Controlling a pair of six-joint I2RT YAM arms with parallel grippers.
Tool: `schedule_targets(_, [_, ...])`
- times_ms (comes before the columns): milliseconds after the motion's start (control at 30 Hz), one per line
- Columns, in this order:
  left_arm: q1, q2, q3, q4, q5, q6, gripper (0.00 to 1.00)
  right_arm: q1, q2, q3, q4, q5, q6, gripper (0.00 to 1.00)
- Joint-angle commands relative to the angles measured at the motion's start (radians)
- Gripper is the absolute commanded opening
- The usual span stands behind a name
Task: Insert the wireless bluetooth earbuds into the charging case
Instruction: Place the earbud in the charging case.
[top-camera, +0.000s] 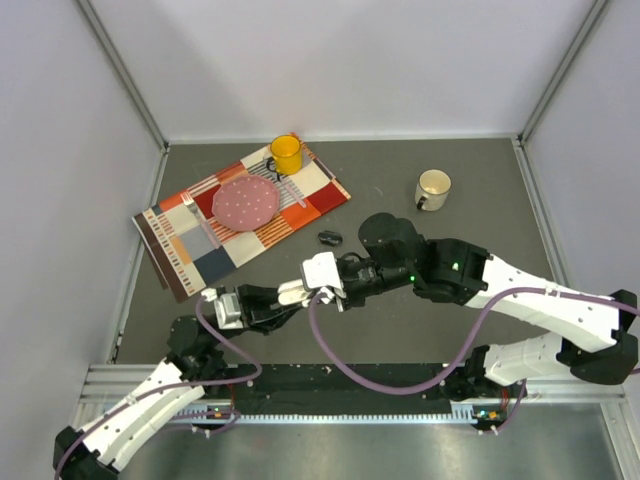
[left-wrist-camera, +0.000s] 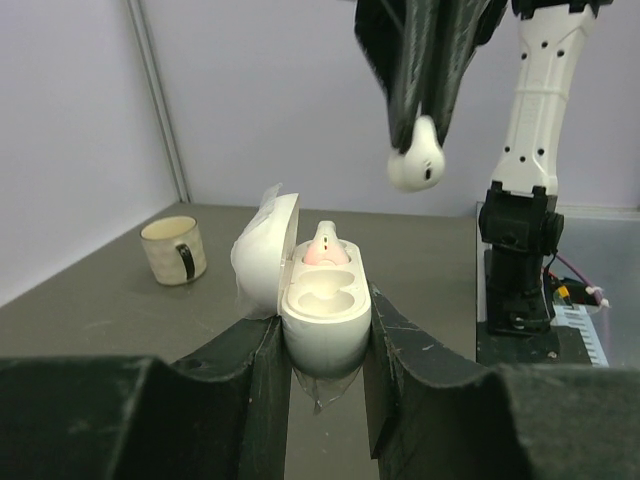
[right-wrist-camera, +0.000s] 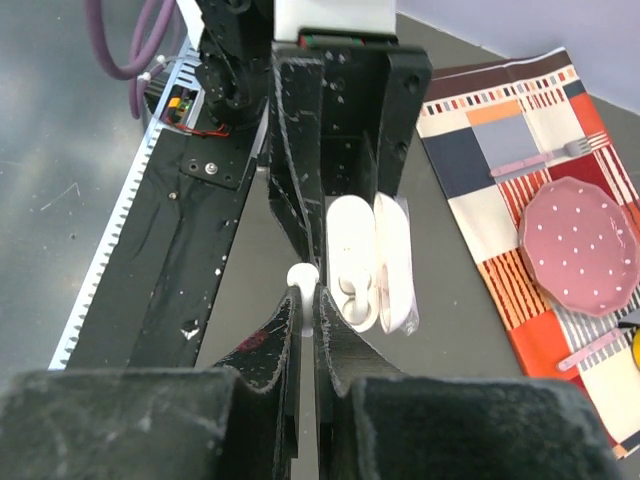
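Fig.: L gripper (left-wrist-camera: 325, 350) closes approx. to case width and clamps the open charging case (left-wrist-camera: 325, 315) by both flanks. This keeps it upright w/ lid swung aside, so the sockets face up. One seated bud (left-wrist-camera: 325, 245) fills the far socket; the near socket is vacant. R gripper (left-wrist-camera: 418, 125), jaws nearly closed, pinches a white earbud (left-wrist-camera: 415, 165) by its top. We place it above the case, clear of it, offset slightly from the vacant socket.

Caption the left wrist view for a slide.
Left gripper holds the open charging case, one earbud seated; right gripper holds a second white earbud above it.
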Motion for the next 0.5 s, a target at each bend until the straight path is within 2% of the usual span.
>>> schedule_targets(0, [-0.004, 0.069, -0.157, 0.059, 0.023, -0.013, 0.00, 0.014, 0.000, 0.030, 0.011, -0.061, -0.064, 0.00])
schedule_targets(300, [-0.004, 0.144, -0.145, 0.098, 0.038, 0.010, 0.00, 0.009, 0.011, 0.004, 0.006, 0.020, -0.164, 0.00])
schedule_targets(367, [-0.004, 0.147, -0.134, 0.078, 0.037, 0.013, 0.00, -0.006, 0.026, 0.034, 0.006, 0.002, -0.147, 0.00])
schedule_targets(467, [-0.004, 0.144, -0.127, 0.072, 0.041, 0.007, 0.00, -0.065, 0.060, 0.091, -0.010, -0.121, -0.109, 0.00])
